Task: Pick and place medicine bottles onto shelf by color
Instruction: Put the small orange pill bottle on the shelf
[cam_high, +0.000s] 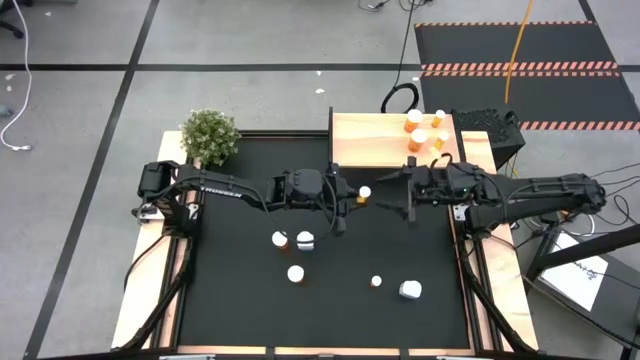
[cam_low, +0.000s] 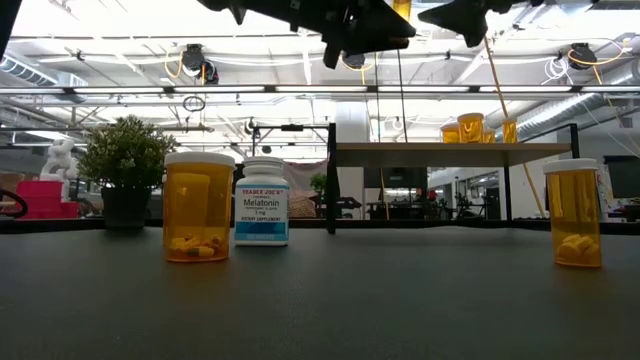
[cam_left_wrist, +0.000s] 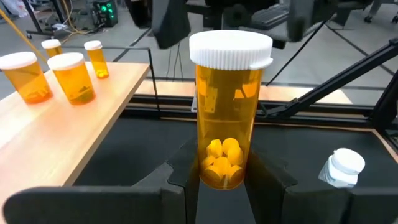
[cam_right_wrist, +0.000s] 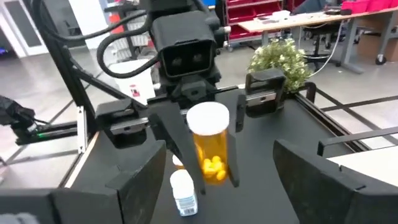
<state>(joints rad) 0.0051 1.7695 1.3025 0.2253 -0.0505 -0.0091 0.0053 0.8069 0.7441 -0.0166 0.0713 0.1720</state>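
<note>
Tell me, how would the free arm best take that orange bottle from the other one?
A guess: by the white cap or just under it, coming from the right. The left gripper pinches the upright bottle low down, leaving the top clear; the right gripper is open facing it.

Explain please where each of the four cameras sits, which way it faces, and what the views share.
High view: above the table, facing straight down; both arms show, the left gripper holding an orange bottle, the right gripper facing it.
Low view: at table height, facing level toward the shelf; the arms show only at the top.
Left wrist view: on the left arm, facing past its fingers toward the shelf.
Right wrist view: on the right arm, facing the left arm; its own open fingers show.
Shared: both wrist views see the held orange bottle.
</note>
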